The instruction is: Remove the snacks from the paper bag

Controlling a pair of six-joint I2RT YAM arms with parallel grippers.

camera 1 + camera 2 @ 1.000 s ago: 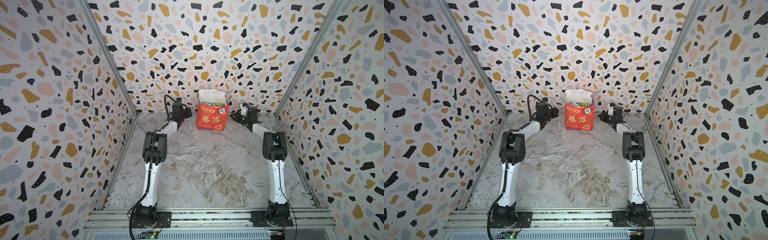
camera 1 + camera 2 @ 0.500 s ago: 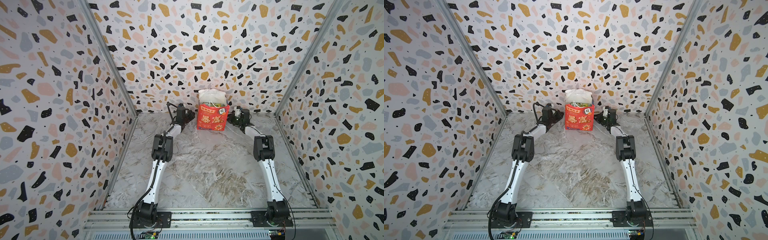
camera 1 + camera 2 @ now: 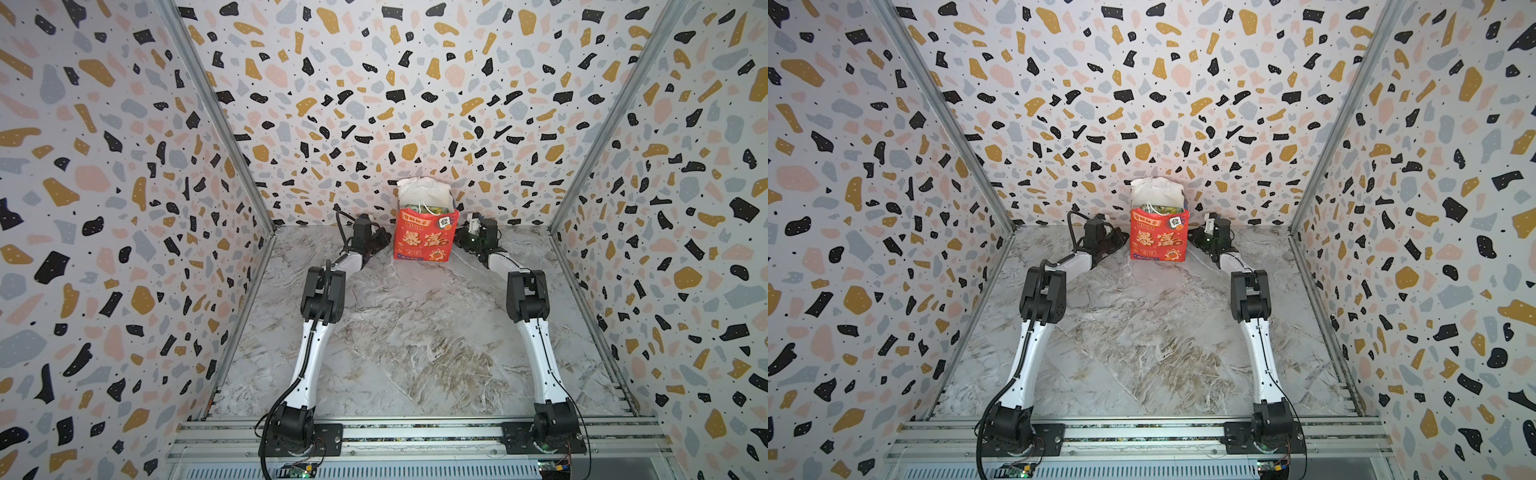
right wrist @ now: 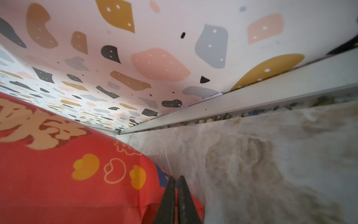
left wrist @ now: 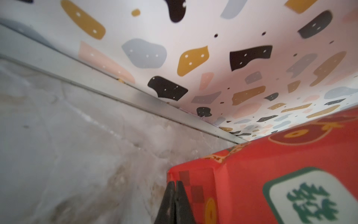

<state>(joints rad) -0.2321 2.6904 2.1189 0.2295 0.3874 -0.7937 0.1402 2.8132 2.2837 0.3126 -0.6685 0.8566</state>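
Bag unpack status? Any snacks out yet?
Done: nothing; no packet lies on the table. In hand: nothing; left pincer and right pincer are shut, low on either side of the paper bag. Left: the snacks, some showing in its open top.

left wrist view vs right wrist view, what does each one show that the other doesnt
Only the left wrist view shows the left gripper and the green tile emblem on the paper bag. Only the right wrist view shows the right gripper and the bag's large yellow characters. Both show shut fingers beside the red bag, the marble table and the speckled wall.
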